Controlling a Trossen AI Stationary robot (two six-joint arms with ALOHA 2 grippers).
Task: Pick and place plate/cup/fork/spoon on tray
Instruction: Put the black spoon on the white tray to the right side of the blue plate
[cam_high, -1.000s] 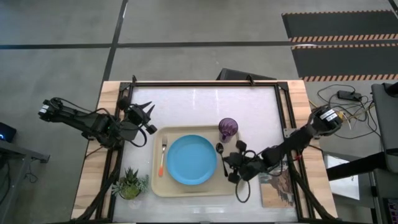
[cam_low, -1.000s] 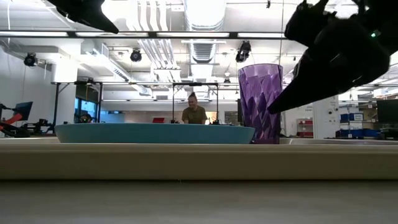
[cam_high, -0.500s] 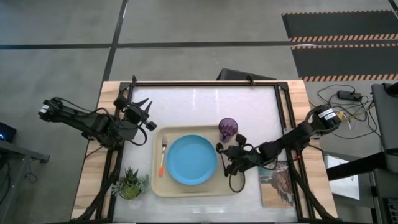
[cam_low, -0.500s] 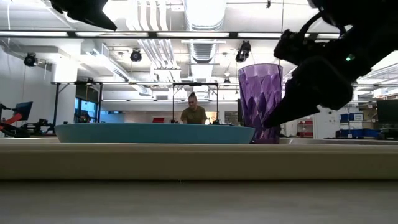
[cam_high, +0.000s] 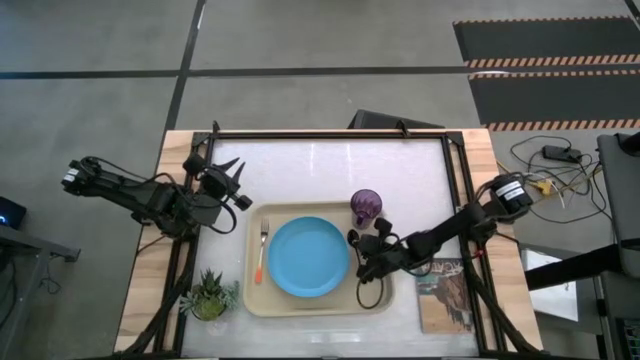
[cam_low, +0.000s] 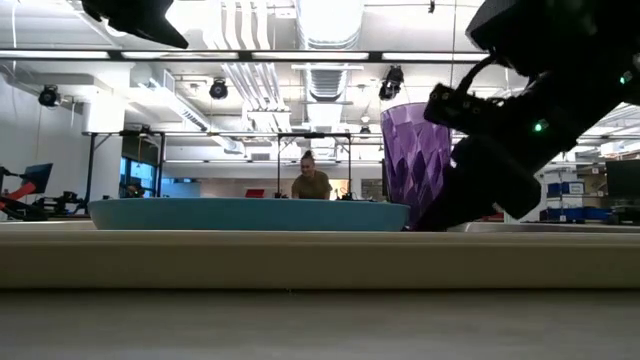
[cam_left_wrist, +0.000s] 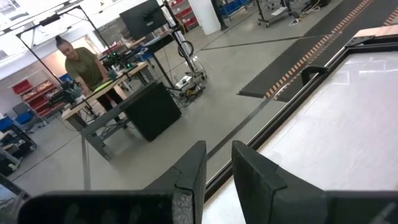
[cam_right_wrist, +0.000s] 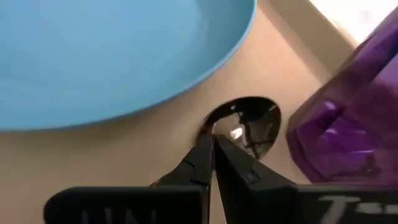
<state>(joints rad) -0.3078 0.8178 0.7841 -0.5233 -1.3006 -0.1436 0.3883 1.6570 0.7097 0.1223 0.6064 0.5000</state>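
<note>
The cream tray (cam_high: 320, 305) holds the light-blue plate (cam_high: 308, 257) at its middle. The orange-handled fork (cam_high: 263, 250) lies to the left of the plate, and the purple cup (cam_high: 366, 208) stands at the tray's far right corner. My right gripper (cam_high: 360, 250) is low over the tray between plate and cup, shut and empty at the dark spoon (cam_high: 353, 238). The spoon's bowl (cam_right_wrist: 245, 124) shows just past the fingertips. My left gripper (cam_high: 236, 180) hangs above the table by the tray's far left corner, with a narrow gap between its fingers. My right gripper has its two shut fingers at the spoon just behind the bowl (cam_right_wrist: 216, 132), holding nothing; the fingers hide the handle. They slant down from the table's right side and lie along the spoon. The bowl sits at the tray floor beside the cup; whether it touches the floor, I cannot tell.
A printed book (cam_high: 445, 295) lies right of the tray under my right arm. A small potted plant (cam_high: 208, 297) stands at the tray's near left corner. Black frame rails run along the table's left, right and far sides. A person (cam_low: 311, 182) is far back in the room.
My right gripper has gone down a little, from low above the tray to just over its floor between plate and cup. The plate, cup and fork have stayed put.
</note>
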